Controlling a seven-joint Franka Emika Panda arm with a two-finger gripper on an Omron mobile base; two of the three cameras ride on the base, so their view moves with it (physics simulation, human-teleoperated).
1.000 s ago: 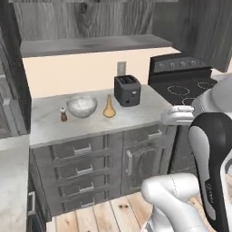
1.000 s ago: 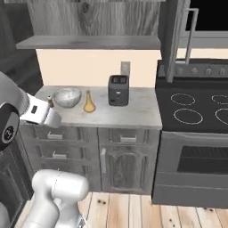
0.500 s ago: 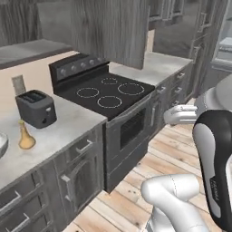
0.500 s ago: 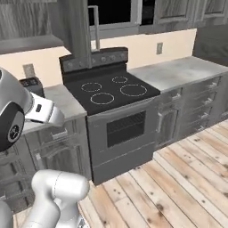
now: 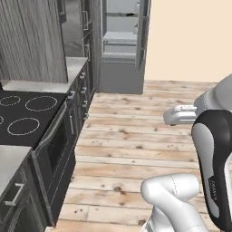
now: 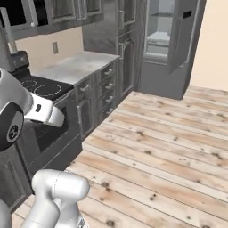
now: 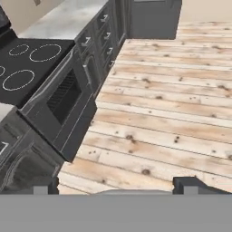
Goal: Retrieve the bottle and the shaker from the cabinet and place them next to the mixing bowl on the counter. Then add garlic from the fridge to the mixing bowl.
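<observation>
The gripper (image 7: 118,186) is holding its fingers spread wide over bare wooden floor (image 7: 172,113), gripping nothing. The stove (image 7: 31,68) is sitting at ten o'clock from them, and the fridge (image 7: 152,18) is standing open well beyond, near twelve o'clock.

The tall grey fridge (image 5: 121,45) stands open at the far end of the wooden floor, showing pale inner shelves. A light marbled counter (image 6: 73,66) over grey drawers runs beside the black stove.
</observation>
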